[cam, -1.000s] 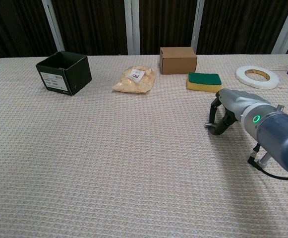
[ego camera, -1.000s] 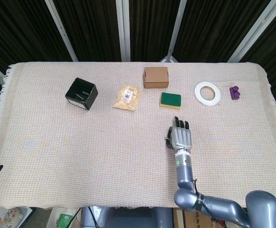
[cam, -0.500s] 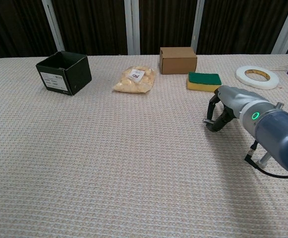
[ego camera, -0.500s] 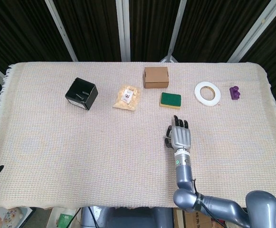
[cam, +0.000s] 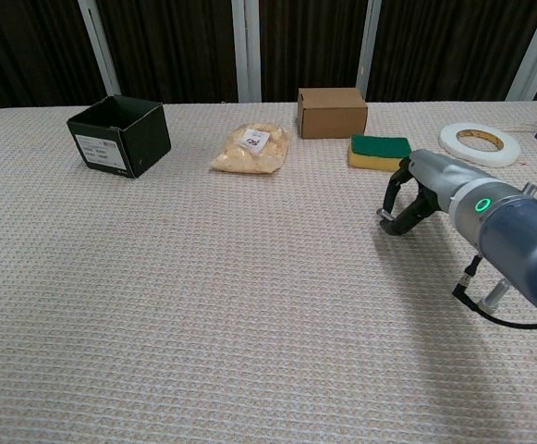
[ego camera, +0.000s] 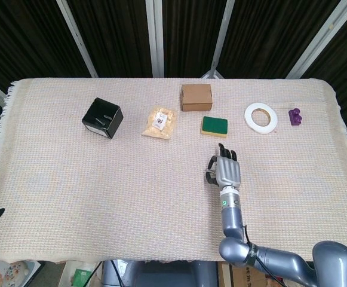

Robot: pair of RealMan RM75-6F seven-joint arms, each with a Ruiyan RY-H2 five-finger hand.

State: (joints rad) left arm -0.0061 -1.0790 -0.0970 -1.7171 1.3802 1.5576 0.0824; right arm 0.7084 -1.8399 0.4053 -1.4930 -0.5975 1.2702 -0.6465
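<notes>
Nearest my right hand (ego camera: 226, 170) lies the sponge (ego camera: 214, 125), green on top and yellow beneath, flat on the desk just beyond my downward-curled fingertips, untouched.

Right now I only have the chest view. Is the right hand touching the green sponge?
Observer: No. In the head view the right hand is short of the green sponge, and bare cloth shows between them.
Operator: Lined up with it?
Observer: Not quite. From above, the sponge lies slightly to the robot's left of the line the hand points along.
Operator: The purple thing is cut off at my right edge. What is it next to?
Observer: The head view shows the purple piece whole. It lies just right of the tape ring, apart from it.
</notes>
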